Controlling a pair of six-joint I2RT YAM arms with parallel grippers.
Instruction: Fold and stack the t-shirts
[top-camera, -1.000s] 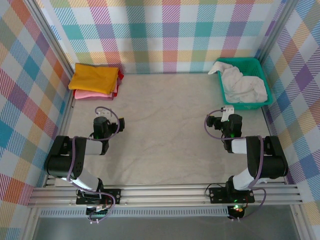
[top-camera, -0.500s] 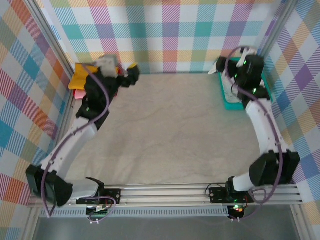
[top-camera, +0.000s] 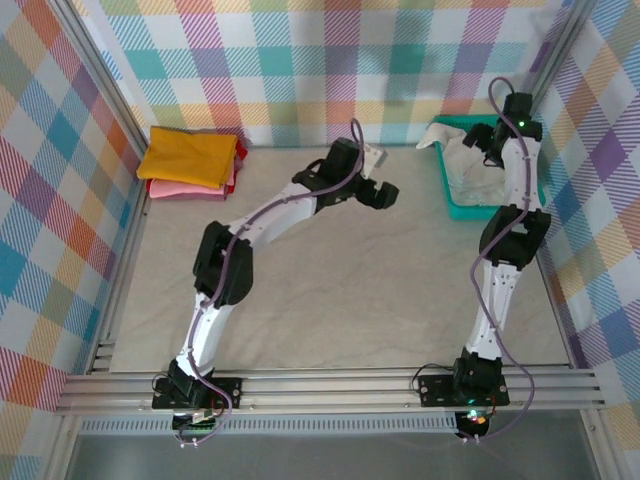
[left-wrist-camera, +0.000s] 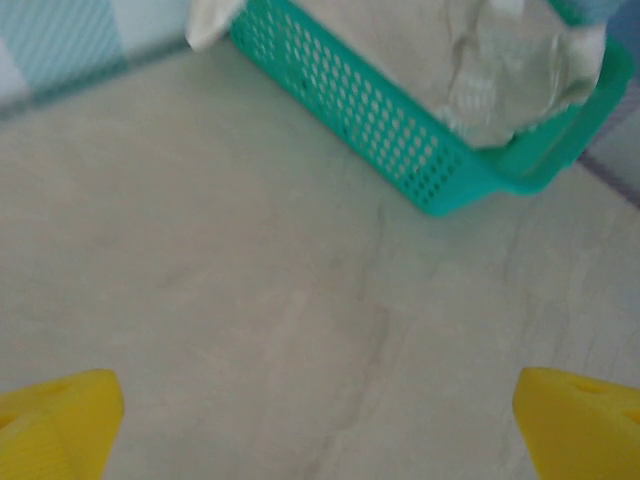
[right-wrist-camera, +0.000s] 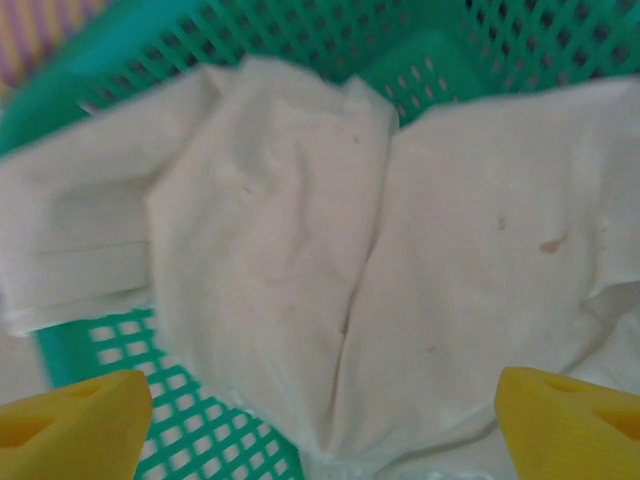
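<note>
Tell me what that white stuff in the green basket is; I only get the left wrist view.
Observer: A crumpled white shirt. The right wrist view looks straight down on it in the basket.
Visitor: Is anything going for it?
Observer: The right gripper hangs over it with its jaws open.
Visitor: Any other shirts around?
Observer: Folded ones in the far left corner of the table: a yellow shirt lying on a pink shirt.
</note>
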